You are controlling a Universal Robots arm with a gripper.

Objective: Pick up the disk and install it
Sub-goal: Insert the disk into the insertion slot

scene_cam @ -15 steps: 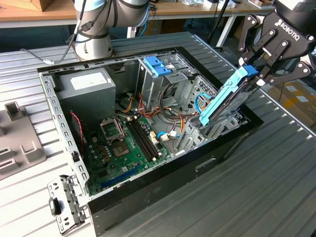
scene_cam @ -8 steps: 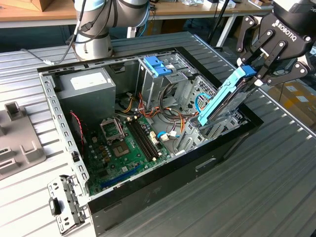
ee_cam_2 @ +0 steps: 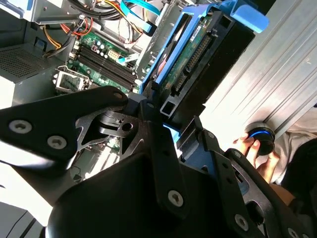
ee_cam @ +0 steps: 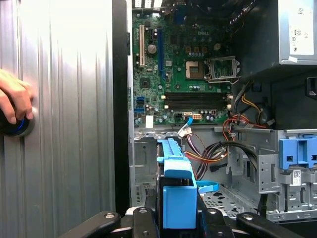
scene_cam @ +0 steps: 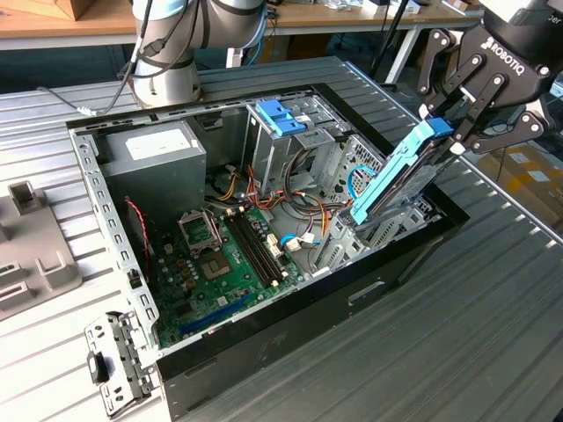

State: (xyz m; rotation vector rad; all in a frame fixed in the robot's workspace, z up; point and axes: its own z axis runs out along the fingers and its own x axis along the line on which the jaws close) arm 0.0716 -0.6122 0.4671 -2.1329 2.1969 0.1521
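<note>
Ribbed grey metal table (scene_cam: 493,334) with an opened-up PC case (scene_cam: 264,360) lying on it. That's the exterior view. Inside the case you can see the green motherboard (scene_cam: 220,264), the big grey power supply (scene_cam: 154,163) and a metal drive cage (scene_cam: 286,119) with a light-blue top. The gripper (scene_cam: 449,136) comes in from the exterior view's right, and its black fingers are clamped on the upper end of the disk (scene_cam: 400,171). The disk is tilted, with its lower end down at the metal bay in the case's corner on that same side.

In the second wrist view, the gripper (ee_cam_2: 166,111) pinches the near end of the disk (ee_cam_2: 198,64). The circuit-board side and the blue rails are showing. Beyond it on the table is a person's hand (ee_cam_2: 252,148), resting on a round black-and-blue knob (ee_cam_2: 261,136).

In the first wrist view, the disk (ee_cam: 176,183) is seen edge-on, blue plastic facing the camera and squeezed between the gripper (ee_cam: 178,218) fingers. The motherboard (ee_cam: 183,74) lies past it, and orange and black cables run just beside the disk. The hand (ee_cam: 15,96) sits on the knob (ee_cam: 15,128), outside the case.
</note>
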